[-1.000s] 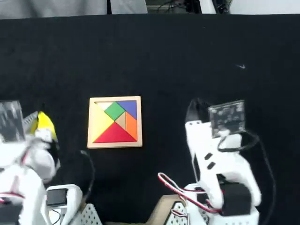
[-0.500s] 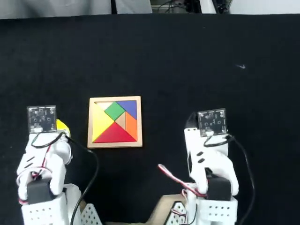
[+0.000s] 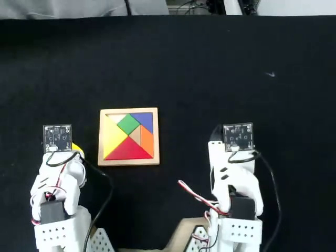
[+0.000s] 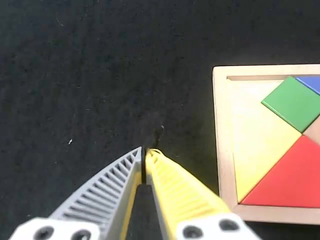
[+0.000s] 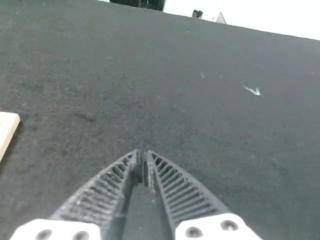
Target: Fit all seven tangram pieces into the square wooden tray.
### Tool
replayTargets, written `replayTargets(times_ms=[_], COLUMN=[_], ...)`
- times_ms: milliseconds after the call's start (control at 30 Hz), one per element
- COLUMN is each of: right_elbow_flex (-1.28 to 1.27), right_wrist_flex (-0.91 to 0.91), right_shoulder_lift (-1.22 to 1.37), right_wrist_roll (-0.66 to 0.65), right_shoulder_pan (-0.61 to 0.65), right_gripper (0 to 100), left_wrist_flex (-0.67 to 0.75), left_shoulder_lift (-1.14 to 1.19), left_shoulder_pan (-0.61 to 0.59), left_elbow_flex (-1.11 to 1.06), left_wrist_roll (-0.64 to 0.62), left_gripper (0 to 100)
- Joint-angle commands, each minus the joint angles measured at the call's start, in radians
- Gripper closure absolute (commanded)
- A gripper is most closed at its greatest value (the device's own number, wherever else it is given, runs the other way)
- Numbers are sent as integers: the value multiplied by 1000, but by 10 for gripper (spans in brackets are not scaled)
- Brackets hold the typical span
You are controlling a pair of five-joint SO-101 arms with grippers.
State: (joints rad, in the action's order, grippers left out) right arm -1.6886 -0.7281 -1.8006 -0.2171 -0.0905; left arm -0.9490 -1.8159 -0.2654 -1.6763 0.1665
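Note:
The square wooden tray [image 3: 102,137] lies on the black table between the two arms. In it lie flat a green square [image 3: 128,124], a blue piece [image 3: 144,120], a yellow triangle [image 3: 113,139], a red triangle [image 3: 128,150], an orange piece [image 3: 147,140] and pale wooden pieces. My left gripper [image 3: 77,147] rests left of the tray, shut and holding nothing; the left wrist view has its tips [image 4: 145,152] over bare cloth beside the tray rim [image 4: 220,150]. My right gripper [image 3: 214,131] sits folded back right of the tray, shut and holding nothing [image 5: 143,156].
Black cloth covers the whole table. A small white speck [image 3: 270,74] lies at the far right. Red and black cables [image 3: 191,199] run by the arm bases at the front edge. A corner of the tray [image 5: 6,131] borders the right wrist view.
The left arm has swung in from the left edge and folded back beside the tray. The right arm has also drawn back and straightened. The tray and pieces have not moved.

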Motion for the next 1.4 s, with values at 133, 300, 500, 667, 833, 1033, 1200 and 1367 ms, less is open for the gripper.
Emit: replayTargets(times_ms=[133, 300, 500, 667, 833, 1033, 1200, 1367], right_elbow_flex=[4, 4, 4, 4, 4, 4, 4, 4], right_wrist_flex=[-28, -184, -417, -577, -580, -580, -580, -580], right_shoulder_lift=[-94, -94, -94, -94, -94, -94, -94, -94], right_wrist_roll=[-5, -5, 48, 138, 143, 135, 135, 135], right_shoulder_pan=[18, 18, 14, 14, 17, 11, 12, 12], right_gripper=[980, 976, 979, 978, 980, 980, 980, 980], left_wrist_flex=[3, -78, -180, -241, -250, -324, -324, -324], left_shoulder_lift=[-5, -5, -3, -6, -5, -5, -5, -5], left_shoulder_pan=[-7, -13, -13, -15, 12, 24, 27, 24], left_elbow_flex=[-24, -24, -24, -24, -24, -24, -24, -24], left_wrist_roll=[6, 9, 5, 3, 3, 6, 5, 5], left_gripper=[967, 967, 970, 970, 969, 968, 969, 969])
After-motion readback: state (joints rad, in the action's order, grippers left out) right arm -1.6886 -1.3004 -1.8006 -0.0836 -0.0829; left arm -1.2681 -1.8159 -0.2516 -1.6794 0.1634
